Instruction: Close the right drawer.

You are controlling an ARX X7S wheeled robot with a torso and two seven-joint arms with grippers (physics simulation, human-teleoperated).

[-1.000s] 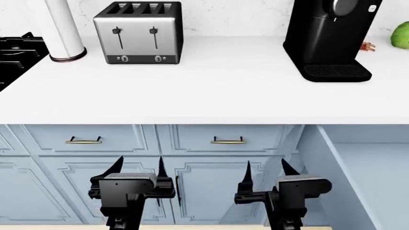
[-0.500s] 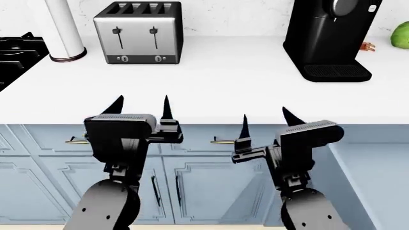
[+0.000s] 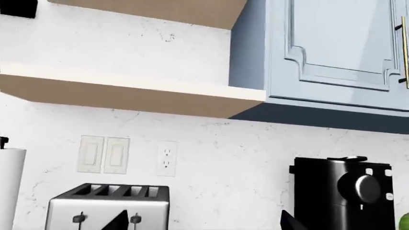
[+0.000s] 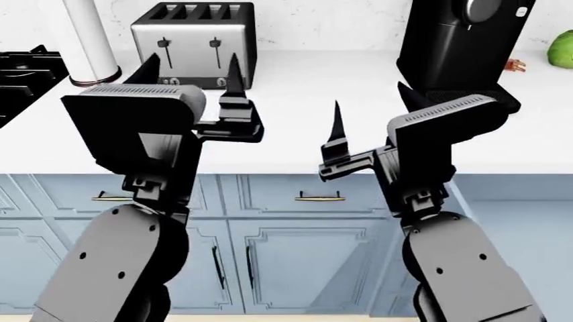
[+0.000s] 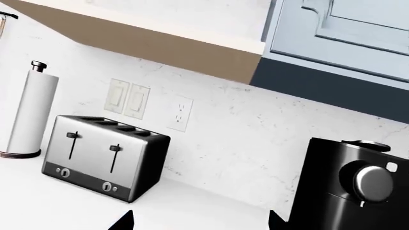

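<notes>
The right drawer [image 4: 535, 255] stands pulled out under the counter at the head view's right edge. Its pale blue-grey inner wall and floor show, while its front and handle are out of view. My left gripper [image 4: 192, 66] is open in the air over the counter, in front of the toaster. My right gripper [image 4: 369, 99] is also open, raised left of the coffee machine and above the drawer's left wall. Neither touches anything. Both wrist views face the back wall and show only fingertips [image 3: 118, 221] [image 5: 124, 221], with nothing between them.
On the white countertop [image 4: 313, 127] stand a steel toaster [image 4: 192, 37], a paper towel roll [image 4: 90, 40], a black coffee machine [image 4: 461, 47] and a green item [image 4: 562, 50]. A stove [image 4: 23, 74] is at left. A closed drawer with a brass handle [image 4: 320, 196] and cabinet doors lie below.
Both arms have risen from in front of the lower cabinet doors to above counter height. Both grippers stayed open.
</notes>
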